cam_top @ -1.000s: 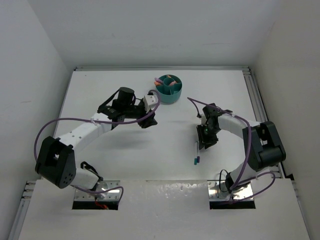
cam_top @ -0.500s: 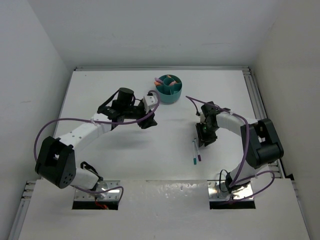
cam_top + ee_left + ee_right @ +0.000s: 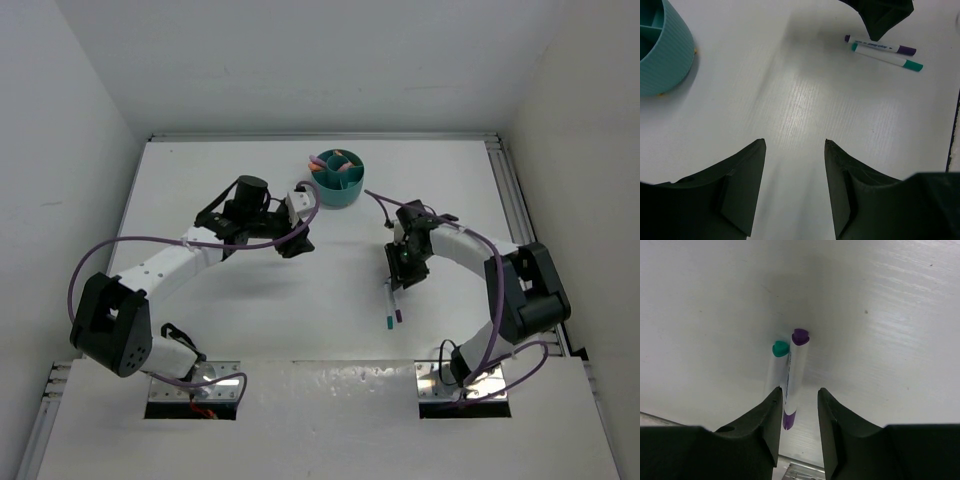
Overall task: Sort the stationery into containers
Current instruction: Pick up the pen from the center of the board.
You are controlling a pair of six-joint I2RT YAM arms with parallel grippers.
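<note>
Two white pens lie side by side on the table, one with teal ends (image 3: pixel 388 310) and one with purple ends (image 3: pixel 397 307). My right gripper (image 3: pixel 401 273) is open just above their far ends. In the right wrist view the purple-ended pen (image 3: pixel 795 371) runs in between the fingers, close to the left finger, and the teal-ended pen (image 3: pixel 776 365) lies just outside it. My right gripper (image 3: pixel 799 390) holds nothing. The teal cup (image 3: pixel 336 182) holds lilac and orange pieces (image 3: pixel 328 160). My left gripper (image 3: pixel 297 241) is open and empty, near the cup (image 3: pixel 660 47).
In the left wrist view both pens (image 3: pixel 884 52) lie ahead of my left gripper (image 3: pixel 795 145), under the dark right gripper (image 3: pixel 882 15). White walls enclose the table on three sides. A metal rail (image 3: pixel 505 190) runs along the right edge.
My right gripper has shifted slightly left and away, over the pens' far ends. The pens' near ends now lie slightly apart. The left arm has not moved.
</note>
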